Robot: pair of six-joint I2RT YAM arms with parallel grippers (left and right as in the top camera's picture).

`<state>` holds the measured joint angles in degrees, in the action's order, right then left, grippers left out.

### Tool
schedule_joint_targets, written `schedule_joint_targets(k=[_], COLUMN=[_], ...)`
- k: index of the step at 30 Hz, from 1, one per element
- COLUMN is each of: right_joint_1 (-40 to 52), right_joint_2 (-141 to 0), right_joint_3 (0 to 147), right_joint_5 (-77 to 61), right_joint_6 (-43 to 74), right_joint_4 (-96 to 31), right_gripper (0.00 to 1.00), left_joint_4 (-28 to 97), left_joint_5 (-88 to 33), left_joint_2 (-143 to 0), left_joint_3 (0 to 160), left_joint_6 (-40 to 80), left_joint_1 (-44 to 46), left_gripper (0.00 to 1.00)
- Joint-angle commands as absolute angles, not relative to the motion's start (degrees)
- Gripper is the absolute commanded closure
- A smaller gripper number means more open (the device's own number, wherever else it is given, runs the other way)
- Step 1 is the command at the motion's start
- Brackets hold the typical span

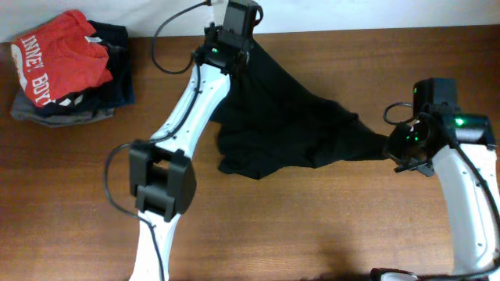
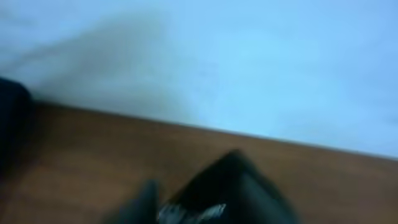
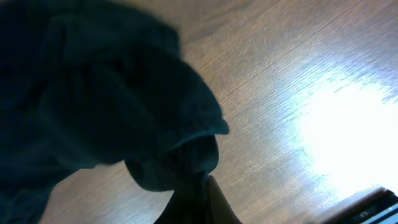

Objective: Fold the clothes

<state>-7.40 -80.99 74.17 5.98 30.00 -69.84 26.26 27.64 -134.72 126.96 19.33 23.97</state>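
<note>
The black garment (image 1: pixel 289 129) stretches out from right fingers (image 3: pixel 217 206).

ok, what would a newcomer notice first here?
A black garment stretched across the middle of the table, held only by the right gripper at the right, with the left gripper open at the far edge. Then the red shirt topping the pile of clothes in the far left corner.

Left wrist view all blur, dark shape (image 2: pixel 231 186) at btm unreadable. Right gripper (image 3: pixel 203 198) buried in black garment (image 3: pixel 93 93), cut off.
</note>
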Motion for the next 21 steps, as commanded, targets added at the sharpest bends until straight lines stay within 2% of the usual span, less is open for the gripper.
schedule_joint_targets(k=[1, 7, 15, 21], right_joint_1=[-7.07, -7.07, -7.07, -7.09], right_joint_2=[-81.32, -81.38, -81.38, -81.38], right_joint_3=[72.18, 71.61, 71.61, 71.61], right_joint_5=[6.20, 6.24, 6.22, 6.24], right_joint_6=[30.46, 30.44, 30.46, 30.44], right_joint_4=[-68.82, -67.20, -66.15, -66.17], right_gripper=[0.96, 0.95, 0.94, 0.94], left_joint_4=[26.15, 41.78, 71.57, 83.40], left_joint_5=[27.88, 27.77, 27.79, 21.54], left_joint_2=[-135.70, -130.61, -123.07, -121.86], left_joint_3=[127.50, 128.11, 128.11, 128.09], left_joint_6=[12.36, 12.99, 24.32, 26.57], left_joint_1=[23.20, 23.99, 24.21, 23.75], left_gripper=[0.01, 0.01, 0.01, 0.01])
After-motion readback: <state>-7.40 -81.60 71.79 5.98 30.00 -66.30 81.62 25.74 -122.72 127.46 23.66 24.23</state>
